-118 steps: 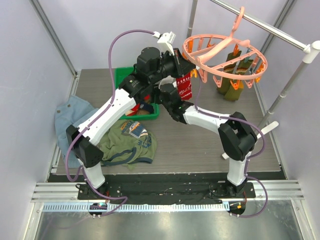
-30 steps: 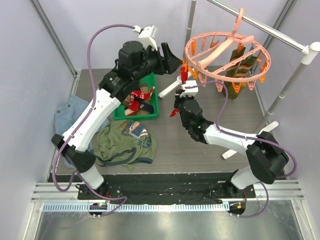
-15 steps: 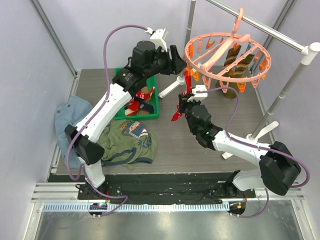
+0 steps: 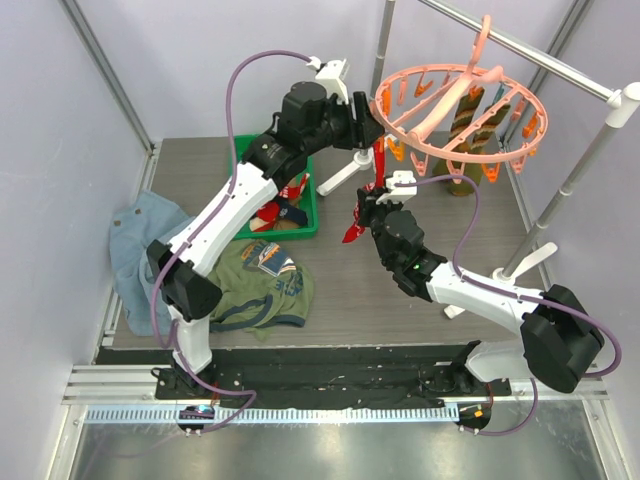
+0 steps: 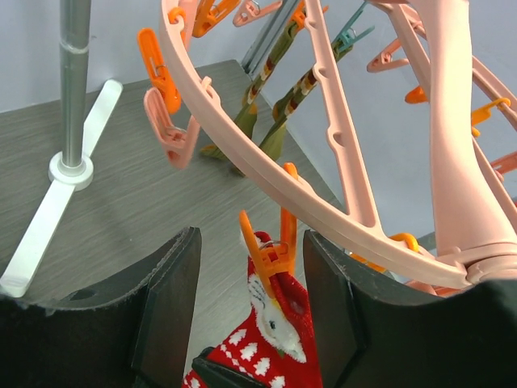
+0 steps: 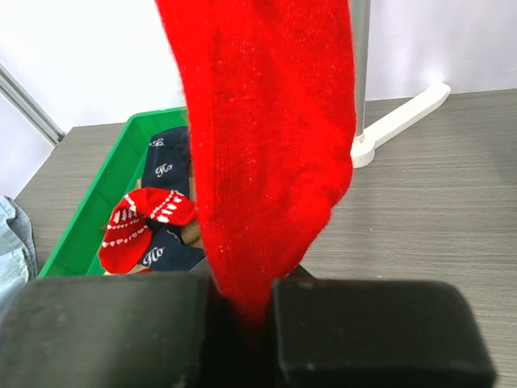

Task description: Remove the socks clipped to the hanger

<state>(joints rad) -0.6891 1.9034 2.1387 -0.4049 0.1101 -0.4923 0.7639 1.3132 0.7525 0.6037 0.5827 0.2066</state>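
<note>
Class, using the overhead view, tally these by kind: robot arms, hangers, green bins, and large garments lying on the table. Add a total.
Robot arms: 2, the left arm and the right arm
Hangers: 1, the pink hanger
Green bins: 1, the green bin
Large garments: 2, the olive T-shirt and the blue denim garment
Total: 6

One hanger [image 5: 339, 141], one red sock [image 6: 266, 162], two olive socks [image 5: 271, 139] (binned ones too jumbled to count), one green bin [image 6: 109, 194].

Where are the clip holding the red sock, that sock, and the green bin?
clip [image 5: 262, 252], left wrist view, its orange body
red sock [image 6: 266, 145], right wrist view, mid-fabric
green bin [image 6: 101, 202], right wrist view, left wall
</note>
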